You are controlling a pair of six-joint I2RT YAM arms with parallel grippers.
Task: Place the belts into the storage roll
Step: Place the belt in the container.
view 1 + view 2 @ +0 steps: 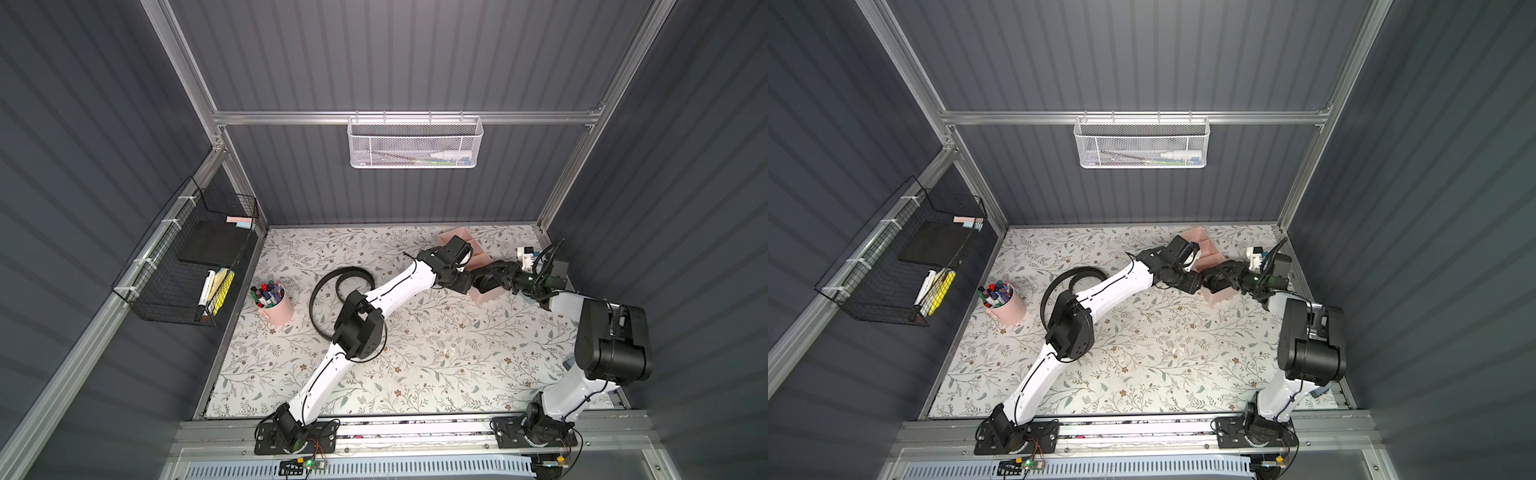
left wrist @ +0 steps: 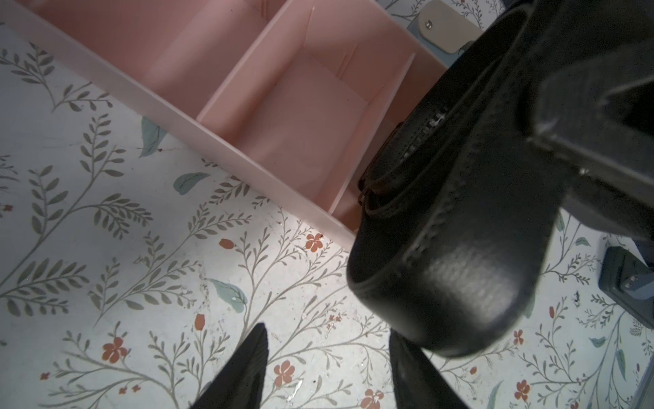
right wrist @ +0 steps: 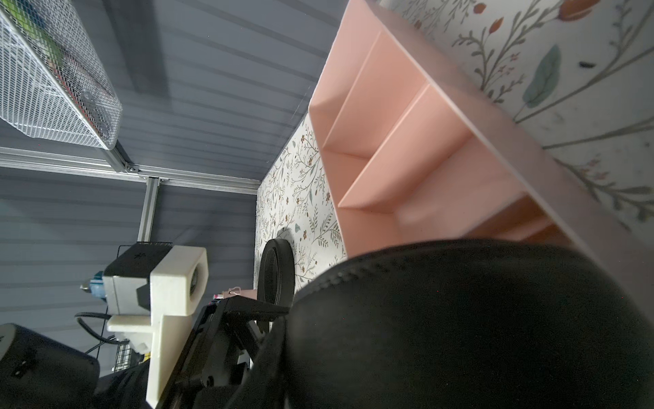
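Over the near end of the storage roll (image 2: 247,170), far right on the worktop (image 1: 415,353), a coiled belt (image 2: 442,255) is gripped by the right tool (image 1: 484,281); the left tool (image 2: 327,333) is open.

The floral-patterned table (image 1: 436,365) is enclosed by dark grey ribbed walls (image 1: 395,54); a white mesh basket (image 1: 415,143) is hung on the back rail (image 1: 291,117).

Robot lab cell: grey ribbed wall panels (image 1: 395,54), aluminium frame (image 1: 291,117), left arm (image 1: 320,374), right arm (image 1: 577,386) bolted to front rail (image 1: 415,430).
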